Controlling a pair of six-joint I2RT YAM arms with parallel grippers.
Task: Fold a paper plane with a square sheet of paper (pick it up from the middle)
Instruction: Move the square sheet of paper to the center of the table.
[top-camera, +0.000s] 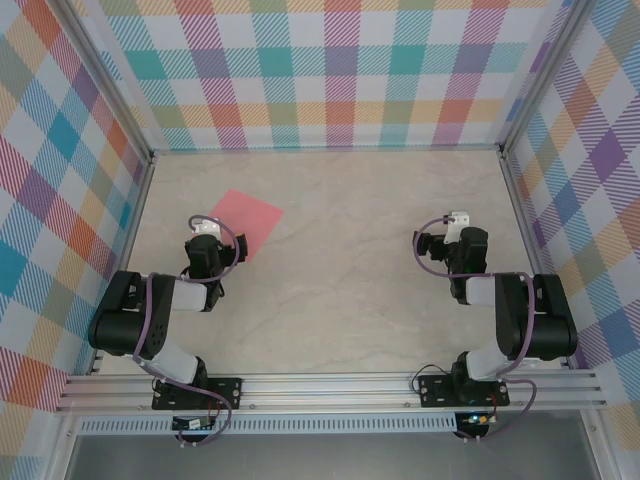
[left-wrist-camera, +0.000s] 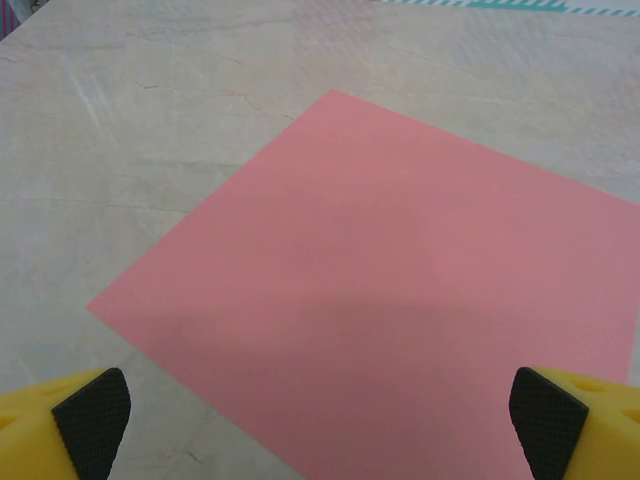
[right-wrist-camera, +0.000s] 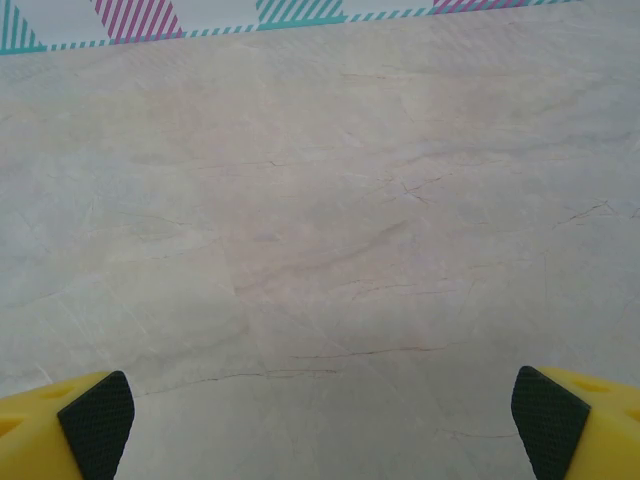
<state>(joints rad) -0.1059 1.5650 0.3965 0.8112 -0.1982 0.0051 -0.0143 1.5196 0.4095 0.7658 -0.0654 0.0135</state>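
Note:
The square sheet of paper lies flat on the marble table at the back left, turned like a diamond, salmon-pink and uncreased. In the left wrist view the sheet spreads across the middle and right. My left gripper hovers at the sheet's near-left edge, open, with the paper below the wide gap between its fingertips. My right gripper stands open over bare table on the right, far from the sheet, its fingertips apart with nothing between them.
Checked fabric walls enclose the table on three sides. An aluminium rail holding both arm bases runs along the near edge. Bare marble lies between the two arms.

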